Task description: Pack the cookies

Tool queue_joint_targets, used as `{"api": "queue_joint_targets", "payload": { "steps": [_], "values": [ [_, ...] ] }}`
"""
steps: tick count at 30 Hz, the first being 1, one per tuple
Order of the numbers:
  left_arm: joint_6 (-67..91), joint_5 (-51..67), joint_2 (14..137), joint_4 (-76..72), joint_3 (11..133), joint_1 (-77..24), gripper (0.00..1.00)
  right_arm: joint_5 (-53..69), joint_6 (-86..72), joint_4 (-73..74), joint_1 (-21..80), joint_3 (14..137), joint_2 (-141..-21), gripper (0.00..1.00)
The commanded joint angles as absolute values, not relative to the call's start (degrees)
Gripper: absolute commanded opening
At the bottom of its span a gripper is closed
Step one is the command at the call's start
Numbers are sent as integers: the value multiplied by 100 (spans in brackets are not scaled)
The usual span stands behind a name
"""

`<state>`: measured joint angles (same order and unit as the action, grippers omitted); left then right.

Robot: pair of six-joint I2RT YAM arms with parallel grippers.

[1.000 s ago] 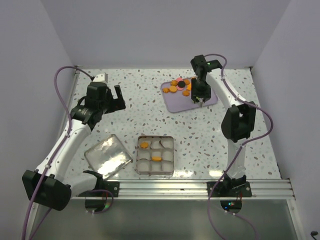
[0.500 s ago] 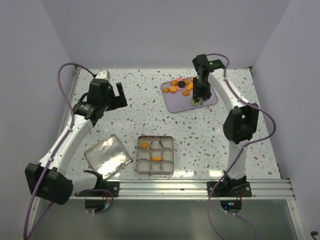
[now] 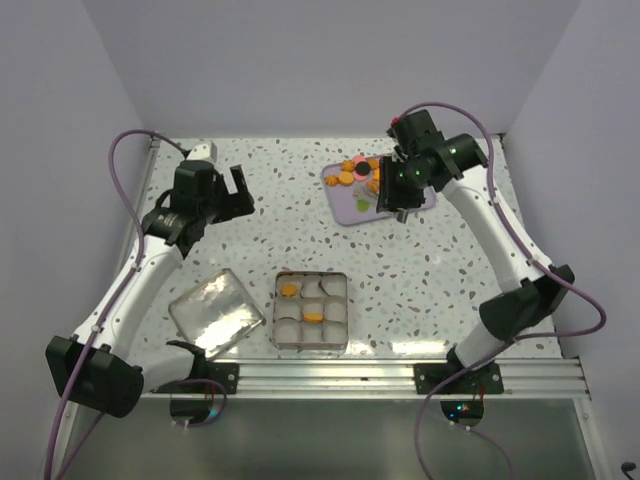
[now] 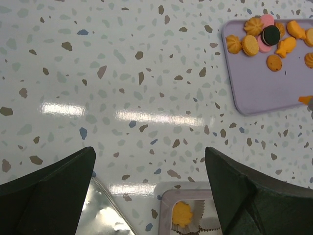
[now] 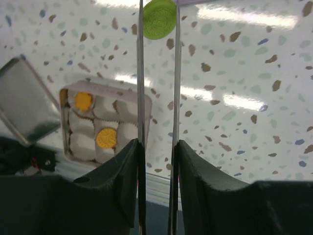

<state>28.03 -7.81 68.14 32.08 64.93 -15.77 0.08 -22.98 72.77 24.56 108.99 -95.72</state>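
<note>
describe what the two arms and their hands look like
The left arm and right arm are white tubes joined by bulky black joint housings, each trailed by a looping purple cable. The left hand has broad black wedge-shaped fingers; the right hand has thin flat blade fingers on black curved mounts.

A speckled table is boxed in by pale walls at the back and both sides, with a metal rail along the near edge. The widest open stretch runs across the middle, between a lavender tray toward the far right and a square tin near the front. A shiny lid lies just left of the tin. The left arm slants over the left side, its left gripper spread wide above bare table. The right arm arcs along the right side. The right gripper pinches a green cookie by the tray's near edge. Other cookies crowd the tray's far-left part.
</note>
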Motion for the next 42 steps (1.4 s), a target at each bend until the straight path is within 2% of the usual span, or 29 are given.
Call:
{"api": "queue_joint_targets", "payload": {
  "steps": [1,7,19,23,26,42],
  "values": [
    [2962,-650,6583,2909,6363,-1547,100,553,-2592,7137,2961,10452,-8887,35],
    [3006,-571,6469,2918,6258,-1547,100,914,-2970,6856,3558,9493,-8114,35],
    [3015,-457,6381,2900,6135,-1547,100,1072,-3190,6680,4298,8332,-7497,36],
    [2962,-483,6355,2935,6117,-1547,100,993,-3261,6653,4342,8323,-7532,40],
    [2909,-510,6354,2944,6135,-1547,100,941,-3296,6627,4351,8341,-7585,50],
    [2698,-668,6293,3032,6117,-1547,100,606,-3199,6987,4359,9500,-8156,50]
  ]
}}
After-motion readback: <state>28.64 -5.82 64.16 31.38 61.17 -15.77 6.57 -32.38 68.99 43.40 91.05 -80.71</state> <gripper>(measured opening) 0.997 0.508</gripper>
